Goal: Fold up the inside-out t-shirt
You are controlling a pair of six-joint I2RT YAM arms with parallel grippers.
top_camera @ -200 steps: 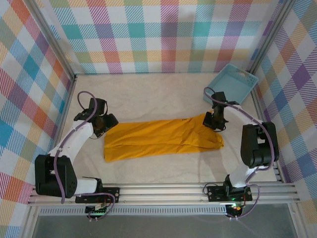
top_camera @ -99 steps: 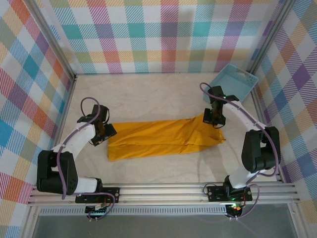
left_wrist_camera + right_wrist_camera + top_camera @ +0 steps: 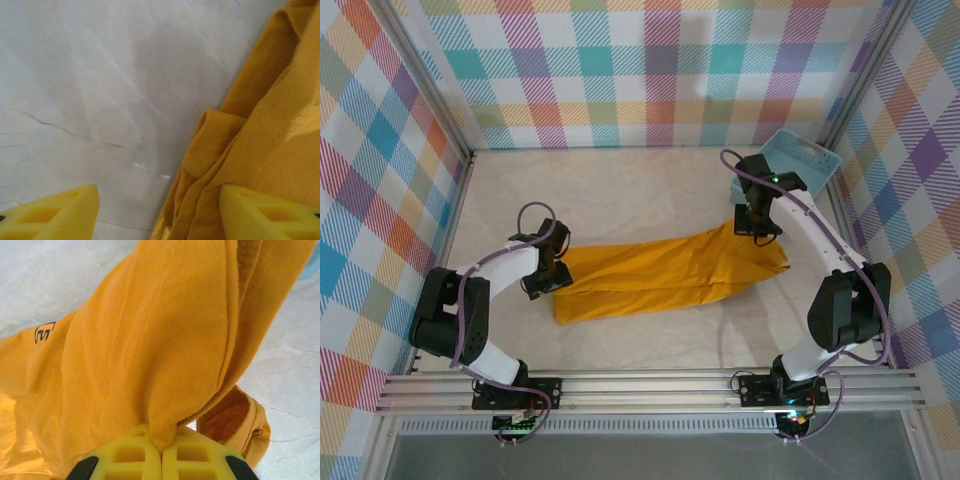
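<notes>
The inside-out t-shirt [image 3: 660, 275] lies as a long mustard-orange band across the middle of the table, its right end raised. My right gripper [image 3: 758, 222] is shut on a fold of that raised end, and the pinched cloth [image 3: 150, 340] hangs in front of the closed fingers [image 3: 161, 447]. A bit of dark lettering [image 3: 44, 332] shows on the cloth. My left gripper [image 3: 552, 275] is at the shirt's left end, open [image 3: 160, 217]. The shirt's folded edge [image 3: 270, 140] lies between its fingers, with the right finger [image 3: 270, 215] over cloth and the left finger [image 3: 50, 215] over bare table.
A light blue basket [image 3: 790, 165] sits in the back right corner, just behind the right arm. Plaid walls close in the back and both sides. A metal rail [image 3: 650, 385] runs along the near edge. White table cover [image 3: 620, 195] spreads behind the shirt.
The right gripper has moved toward the back, lifting and dragging the shirt's right end with it. The left gripper has followed rightward, staying at the shirt's left end.
</notes>
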